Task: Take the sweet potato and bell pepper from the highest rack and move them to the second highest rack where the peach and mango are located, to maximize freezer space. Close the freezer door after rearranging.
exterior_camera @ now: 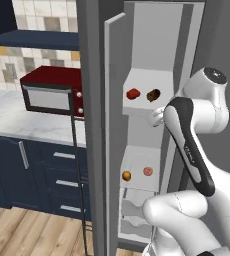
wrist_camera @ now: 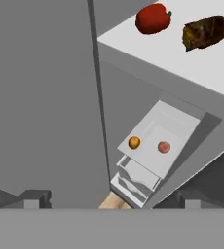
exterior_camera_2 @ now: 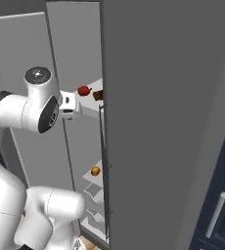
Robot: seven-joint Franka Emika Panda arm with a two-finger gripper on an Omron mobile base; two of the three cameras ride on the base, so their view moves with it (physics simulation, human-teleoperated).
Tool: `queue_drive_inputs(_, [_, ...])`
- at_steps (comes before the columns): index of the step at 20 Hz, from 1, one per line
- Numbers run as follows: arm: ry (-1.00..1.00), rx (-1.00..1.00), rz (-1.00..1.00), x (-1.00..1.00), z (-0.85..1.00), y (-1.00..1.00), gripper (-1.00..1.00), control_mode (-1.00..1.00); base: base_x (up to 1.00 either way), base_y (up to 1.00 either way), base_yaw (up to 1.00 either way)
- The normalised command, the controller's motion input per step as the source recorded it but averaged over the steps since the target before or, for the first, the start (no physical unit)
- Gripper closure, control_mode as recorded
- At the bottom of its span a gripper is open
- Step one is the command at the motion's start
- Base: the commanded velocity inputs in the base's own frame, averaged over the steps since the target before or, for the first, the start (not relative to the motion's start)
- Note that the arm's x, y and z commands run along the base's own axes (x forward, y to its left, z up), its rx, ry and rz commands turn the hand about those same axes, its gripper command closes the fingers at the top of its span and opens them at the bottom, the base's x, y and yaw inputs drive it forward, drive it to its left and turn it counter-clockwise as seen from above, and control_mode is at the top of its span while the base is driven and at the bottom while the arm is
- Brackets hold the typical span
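On the highest rack [exterior_camera: 142, 82] lie a red bell pepper [exterior_camera: 133, 93] [exterior_camera_2: 84, 90] [wrist_camera: 153, 18] and, right of it, a brown sweet potato [exterior_camera: 153, 94] [exterior_camera_2: 98, 94] [wrist_camera: 206, 31]. The second rack [wrist_camera: 175, 124] below carries an orange mango [exterior_camera: 126, 175] [exterior_camera_2: 95, 171] [wrist_camera: 134, 142] and a pink peach [exterior_camera: 148, 171] [wrist_camera: 164, 147]. My gripper [wrist_camera: 113, 199] [exterior_camera: 156, 118] is open and holds nothing. It hovers just in front of the freezer, slightly below the top rack and apart from both vegetables.
The freezer door [exterior_camera: 114, 130] stands open on the left, edge-on, with a tall grey panel [exterior_camera_2: 168, 122] close on the right. Freezer drawers [exterior_camera: 134, 212] sit under the racks. A red microwave [exterior_camera: 52, 92] rests on the marble counter [exterior_camera: 17, 125] above dark blue cabinets [exterior_camera: 37, 170].
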Motion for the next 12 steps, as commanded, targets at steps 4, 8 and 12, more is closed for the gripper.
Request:
queue_drive_inputs(4, [0.00, 0.00, 0.00, 0.00, 0.00, 0.00, -1.00, 1.00, 0.38, 0.46, 0.00])
queue_drive_inputs(8, [0.00, 0.00, 0.00, 0.00, 0.00, 0.00, -1.00, 1.00, 0.47, 0.27, 0.01])
queue_drive_inputs(12, [0.00, 0.00, 0.00, 0.31, 0.01, 0.42, -1.00, -1.00, 0.11, 0.10, 0.00])
